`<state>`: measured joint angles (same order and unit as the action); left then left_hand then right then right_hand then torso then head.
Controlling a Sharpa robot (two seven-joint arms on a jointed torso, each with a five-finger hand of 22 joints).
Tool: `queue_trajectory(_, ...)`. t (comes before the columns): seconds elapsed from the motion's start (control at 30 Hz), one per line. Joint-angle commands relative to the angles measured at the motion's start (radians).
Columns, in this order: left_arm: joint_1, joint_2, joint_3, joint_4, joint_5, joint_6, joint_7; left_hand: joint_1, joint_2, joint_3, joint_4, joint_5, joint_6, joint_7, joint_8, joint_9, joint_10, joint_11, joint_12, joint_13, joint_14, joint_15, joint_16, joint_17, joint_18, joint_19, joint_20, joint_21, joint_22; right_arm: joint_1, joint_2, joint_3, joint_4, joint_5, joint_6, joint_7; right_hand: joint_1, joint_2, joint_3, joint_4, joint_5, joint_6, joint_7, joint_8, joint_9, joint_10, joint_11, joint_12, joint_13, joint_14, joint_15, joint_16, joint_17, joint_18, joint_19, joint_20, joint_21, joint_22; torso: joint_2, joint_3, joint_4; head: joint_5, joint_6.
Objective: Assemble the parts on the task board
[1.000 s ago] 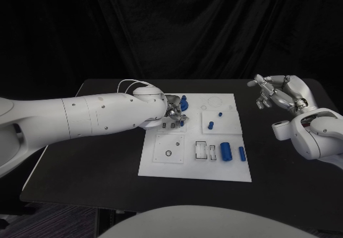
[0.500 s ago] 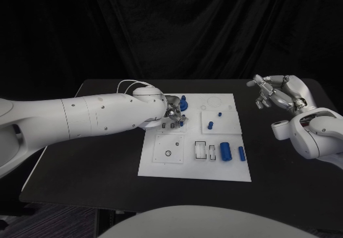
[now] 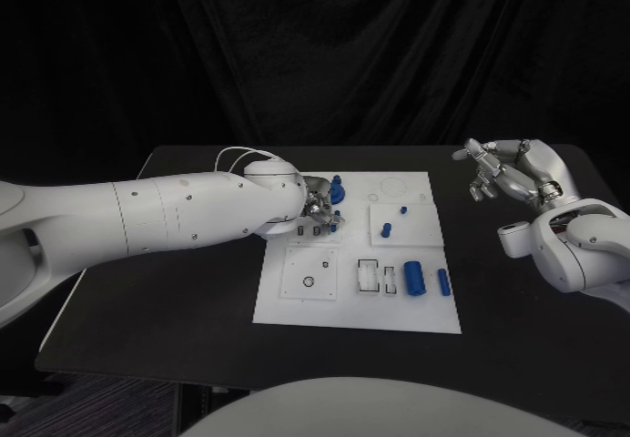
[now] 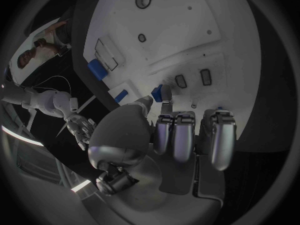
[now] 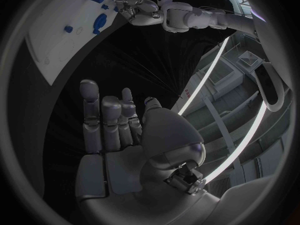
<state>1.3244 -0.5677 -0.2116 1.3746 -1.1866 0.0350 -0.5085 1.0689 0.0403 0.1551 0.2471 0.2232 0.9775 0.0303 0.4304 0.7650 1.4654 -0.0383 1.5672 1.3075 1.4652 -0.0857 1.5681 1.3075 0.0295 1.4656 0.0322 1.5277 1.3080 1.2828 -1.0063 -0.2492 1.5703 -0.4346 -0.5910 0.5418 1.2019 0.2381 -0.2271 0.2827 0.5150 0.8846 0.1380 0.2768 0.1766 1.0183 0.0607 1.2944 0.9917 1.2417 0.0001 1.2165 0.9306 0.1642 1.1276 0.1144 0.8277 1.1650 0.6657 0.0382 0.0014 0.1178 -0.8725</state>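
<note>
The left hand (image 3: 312, 211) is down over the far-left block of the task board (image 3: 357, 308), its fingers (image 4: 177, 135) bunched together with the thumb drawn in against them. At their tips a small blue part (image 4: 157, 92) is pinched, held right above two small dark slots (image 4: 192, 78) in the board, presumably so it can be lowered into one of them (which slot I cannot tell). Just beyond the fingers a taller blue piece (image 3: 338, 189) stands on the board, close enough that the hand must work beside it without knocking it.

Farther right on the board, well apart from those fingers, a blue peg (image 3: 388, 228) stands upright and a blue cylinder (image 3: 415, 278) lies with a slimmer blue bar (image 3: 445, 282) just beside it, likely waiting their turn.

The right hand (image 3: 514, 173) hovers off the board over the black worktop (image 3: 525, 319), fingers (image 5: 103, 120) spread loosely and holding nothing. It seems parked clear so the left hand has the board to itself.
</note>
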Motion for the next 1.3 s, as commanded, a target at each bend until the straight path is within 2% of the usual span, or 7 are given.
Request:
queue_trajectory(0.03, -0.003, 0.002, 0.001, 0.001, -0.003, 0.016, 0.008, -0.002, -0.002, -0.003, -0.006, -0.003, 0.009, 0.0, -0.008, 0.002, 0.105, -0.003, 0.004, 0.263, 0.106, -0.004, 0.003, 0.263, 0.004, 0.002, -0.007, -0.006, 0.121, -0.004, 0.0, 0.001, -0.001, -0.004, -0.004, -0.013, 0.01, -0.003, 0.007, 0.0, 0.005, -0.004, -0.006, 0.002, -0.001, 0.008, 0.0, 0.003, -0.001, 0.008, 0.0, 0.001, 0.0, 0.001, 0.005, -0.003, -0.003, 0.0, 0.0, 0.0, 0.0003, 0.0, 0.0)
queue_trajectory(0.67, -0.004, 0.003, 0.001, -0.002, -0.003, 0.031, 0.009, 0.021, 0.001, 0.009, -0.036, 0.027, 0.017, -0.002, -0.031, 0.011, 0.105, -0.004, 0.004, 0.263, 0.106, -0.004, 0.003, 0.263, 0.005, 0.0, -0.007, -0.009, 0.118, -0.007, 0.005, 0.001, -0.007, -0.01, 0.002, -0.023, 0.015, -0.004, 0.01, 0.0, 0.007, -0.004, -0.006, 0.002, -0.002, 0.007, 0.0, 0.003, -0.003, 0.008, 0.0, 0.0, -0.003, 0.001, 0.005, -0.003, -0.006, -0.002, 0.0, -0.0014, 0.0003, 0.005, 0.0)
queue_trajectory(0.87, -0.004, 0.002, 0.001, -0.001, -0.003, 0.035, 0.007, 0.047, -0.002, 0.039, -0.079, 0.101, 0.021, -0.005, -0.057, 0.022, 0.105, -0.007, 0.004, 0.263, 0.106, -0.007, 0.003, 0.263, 0.008, -0.005, -0.01, -0.014, 0.108, -0.007, 0.007, 0.001, -0.008, -0.011, 0.002, -0.026, 0.028, -0.008, 0.016, -0.002, 0.012, -0.005, -0.007, 0.001, -0.003, 0.008, 0.0, 0.002, -0.004, 0.009, -0.001, 0.0, -0.004, 0.001, 0.007, -0.004, -0.007, -0.002, 0.0, -0.0016, 0.0005, 0.003, 0.0)
queue_trajectory(1.0, -0.004, 0.001, 0.001, 0.0, -0.003, 0.038, 0.006, 0.055, -0.005, 0.061, -0.098, 0.131, 0.022, -0.005, -0.067, 0.027, 0.105, -0.007, 0.004, 0.263, 0.106, -0.008, 0.003, 0.263, 0.008, -0.005, -0.011, -0.015, 0.108, -0.007, 0.007, 0.001, -0.008, -0.014, 0.002, -0.028, 0.035, -0.012, 0.02, -0.003, 0.018, -0.004, -0.007, 0.002, -0.004, 0.008, -0.001, 0.002, -0.006, 0.008, -0.001, -0.001, -0.007, 0.001, 0.006, -0.004, -0.01, -0.003, -0.001, -0.0015, 0.0007, 0.005, 0.0)
queue_trajectory(1.1, -0.005, -0.001, 0.001, 0.001, -0.003, 0.039, 0.006, 0.059, -0.016, 0.097, -0.126, 0.185, 0.027, -0.006, -0.081, 0.035, 0.105, -0.008, 0.004, 0.263, 0.106, -0.008, 0.003, 0.263, 0.008, -0.004, -0.012, -0.017, 0.109, -0.007, 0.007, 0.001, -0.01, -0.015, 0.003, -0.031, 0.039, -0.013, 0.022, -0.003, 0.021, -0.004, -0.007, 0.002, -0.004, 0.007, -0.001, 0.001, -0.007, 0.009, -0.001, -0.001, -0.008, 0.001, 0.007, -0.005, -0.01, -0.003, -0.001, -0.0014, 0.0007, 0.006, 0.0)
queue_trajectory(1.17, -0.005, -0.002, 0.001, 0.002, -0.003, 0.038, 0.006, 0.061, -0.018, 0.107, -0.133, 0.192, 0.028, -0.006, -0.084, 0.037, 0.105, -0.008, 0.004, 0.263, 0.106, -0.009, 0.003, 0.263, 0.008, -0.004, -0.012, -0.017, 0.109, -0.007, 0.008, 0.001, -0.01, -0.016, 0.004, -0.033, 0.039, -0.013, 0.022, -0.003, 0.021, -0.004, -0.007, 0.002, -0.004, 0.007, -0.001, 0.001, -0.007, 0.009, -0.001, -0.001, -0.008, 0.001, 0.007, -0.005, -0.01, -0.003, 0.0, -0.0013, 0.0006, 0.006, 0.0)
queue_trajectory(1.3, -0.005, -0.007, 0.001, 0.004, -0.003, 0.031, 0.006, 0.061, -0.038, 0.181, -0.179, 0.247, 0.034, -0.005, -0.099, 0.051, 0.105, -0.009, 0.004, 0.263, 0.106, -0.009, 0.003, 0.263, 0.008, -0.003, -0.013, -0.019, 0.109, -0.008, 0.01, 0.001, -0.013, -0.016, 0.006, -0.037, 0.039, -0.013, 0.022, -0.003, 0.021, -0.004, -0.007, 0.002, -0.004, 0.007, -0.001, 0.001, -0.007, 0.009, -0.001, -0.001, -0.008, 0.001, 0.007, -0.005, -0.01, -0.003, 0.0, -0.0012, -0.0001, 0.006, 0.0)
